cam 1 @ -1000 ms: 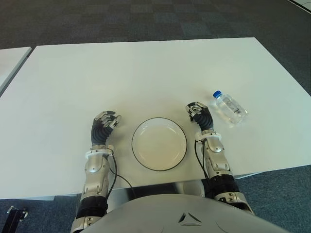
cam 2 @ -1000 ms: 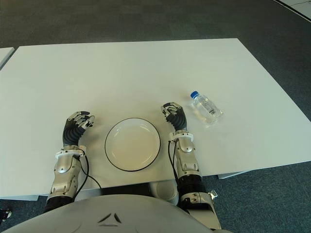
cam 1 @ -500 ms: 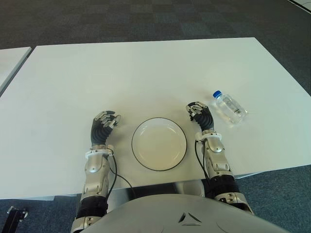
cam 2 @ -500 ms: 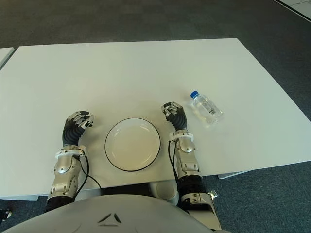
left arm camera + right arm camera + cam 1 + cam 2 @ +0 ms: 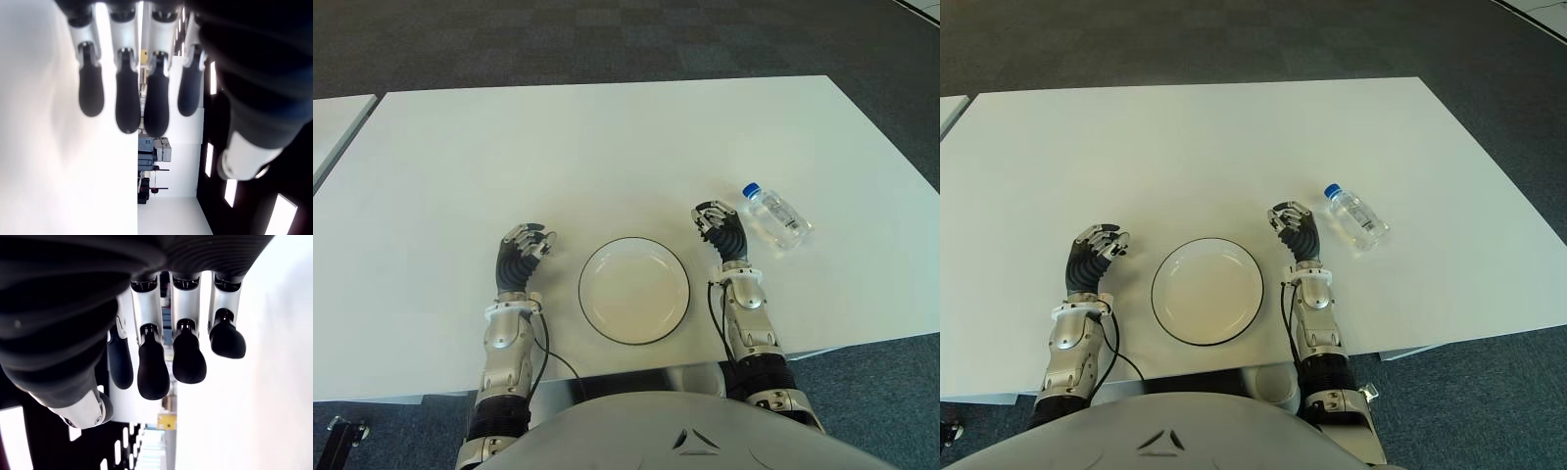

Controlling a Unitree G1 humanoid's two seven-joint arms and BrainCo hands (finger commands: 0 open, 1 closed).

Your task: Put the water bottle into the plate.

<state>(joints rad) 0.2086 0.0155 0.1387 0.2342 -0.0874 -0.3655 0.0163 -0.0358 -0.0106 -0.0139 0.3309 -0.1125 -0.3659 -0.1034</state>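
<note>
A clear water bottle [image 5: 775, 216] with a blue cap lies on its side on the white table [image 5: 607, 147], to the right of centre. An empty white plate [image 5: 634, 290] with a dark rim sits near the table's front edge. My right hand [image 5: 720, 227] shows between plate and bottle, a short gap from the bottle, its fingers [image 5: 153, 372] loosely bent and holding nothing. My left hand [image 5: 522, 253] shows left of the plate, its fingers [image 5: 128, 105] relaxed and empty too.
The table's front edge runs just below the plate and both forearms. A second white table [image 5: 333, 122] shows at the far left across a gap. Dark carpet [image 5: 607, 39] lies beyond the table's far edge.
My right hand has shifted slightly forward and to the right, closer to the bottle. The left hand, plate and bottle have stayed put.
</note>
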